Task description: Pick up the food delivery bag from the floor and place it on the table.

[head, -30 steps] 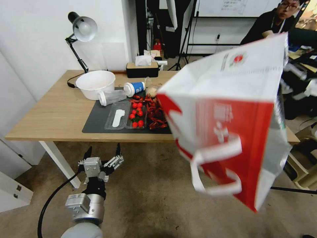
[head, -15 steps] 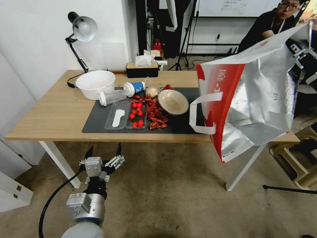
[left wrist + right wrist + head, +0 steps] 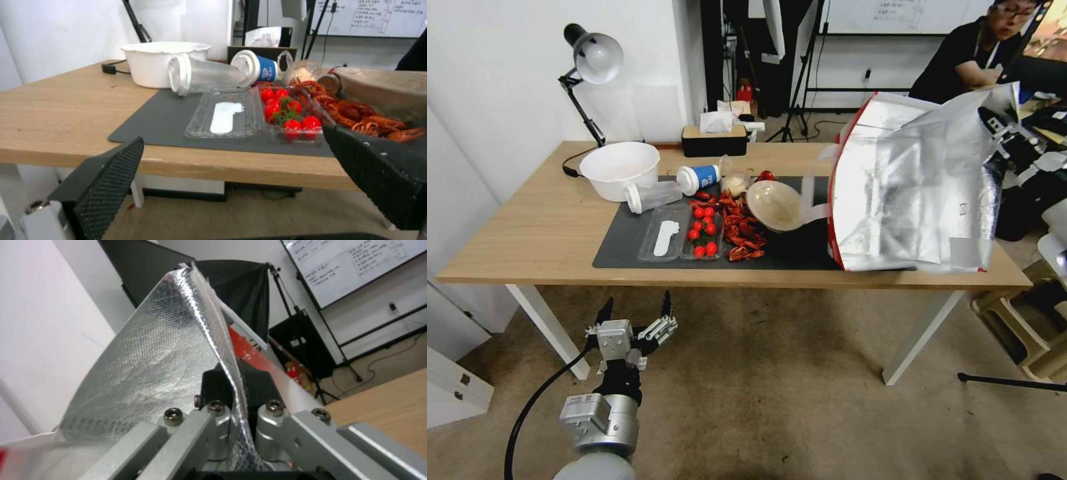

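- Food delivery bag (image 3: 910, 193): I see it on the desk (image 3: 534, 227) at my right end, lying tilted w/ mouth turned toward the camera, silver foil lining showing. Lower edge rests on the wood near the front edge and partly on the dark mat (image 3: 627, 243).
- One white strap handle (image 3: 812, 193) hangs off the bag's left side, just beside the beige bowl (image 3: 774, 205).
- Right tool (image 3: 999, 127): up at the bag's upper right corner. Right wrist view shows the foil rim (image 3: 222, 350) pinched between the closed fingers (image 3: 213, 386), so it's clamped on the bag.
- Left tool (image 3: 635, 313): low in front of the desk, over the carpet floor (image 3: 774, 400), fingers spread wide, nothing between them. Left wrist view confirms: both black pads (image 3: 109, 176) well apart.
- Other items on the mat: clear cup on its side (image 3: 652, 196), blue cup on its side (image 3: 699, 179), tray of cherry tomatoes (image 3: 702, 231), crayfish pile (image 3: 740, 230).
- Desk lamp (image 3: 590, 67) at the rear left, tissue box (image 3: 714, 139) at the rear.
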Available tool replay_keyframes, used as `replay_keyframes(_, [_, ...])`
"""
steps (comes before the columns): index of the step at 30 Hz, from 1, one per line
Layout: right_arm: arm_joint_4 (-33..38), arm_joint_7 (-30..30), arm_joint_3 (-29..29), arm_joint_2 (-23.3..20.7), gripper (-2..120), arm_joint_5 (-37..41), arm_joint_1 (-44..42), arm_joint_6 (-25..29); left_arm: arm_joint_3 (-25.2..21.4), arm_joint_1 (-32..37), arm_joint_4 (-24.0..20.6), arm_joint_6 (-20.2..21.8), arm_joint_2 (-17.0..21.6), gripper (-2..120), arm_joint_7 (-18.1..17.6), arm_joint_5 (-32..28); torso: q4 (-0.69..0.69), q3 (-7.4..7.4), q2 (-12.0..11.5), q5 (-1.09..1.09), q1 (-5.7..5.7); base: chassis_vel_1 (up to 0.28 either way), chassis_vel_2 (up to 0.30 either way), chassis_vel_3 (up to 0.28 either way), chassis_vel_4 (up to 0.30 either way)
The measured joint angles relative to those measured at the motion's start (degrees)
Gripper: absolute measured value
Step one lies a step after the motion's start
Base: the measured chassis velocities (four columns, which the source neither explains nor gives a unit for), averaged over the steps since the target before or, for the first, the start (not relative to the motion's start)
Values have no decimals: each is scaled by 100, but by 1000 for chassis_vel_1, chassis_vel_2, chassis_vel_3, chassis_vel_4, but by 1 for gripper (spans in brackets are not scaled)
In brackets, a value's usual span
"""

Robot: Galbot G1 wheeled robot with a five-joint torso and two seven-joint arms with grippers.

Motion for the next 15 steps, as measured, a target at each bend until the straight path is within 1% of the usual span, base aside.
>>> replay_keyframes(9, [9,193,150,-3,0,-44,-95,0,25,37,-13,-41,-16,100,6,50,-2,0,-1,0,-1,0,0,0,0])
replay_keyframes(15, [87,535,194,0,0,-202,-49,95,11,66,-45,-62,5,100,10,59,0,-1,-1,0,-1,0,0,0,0])
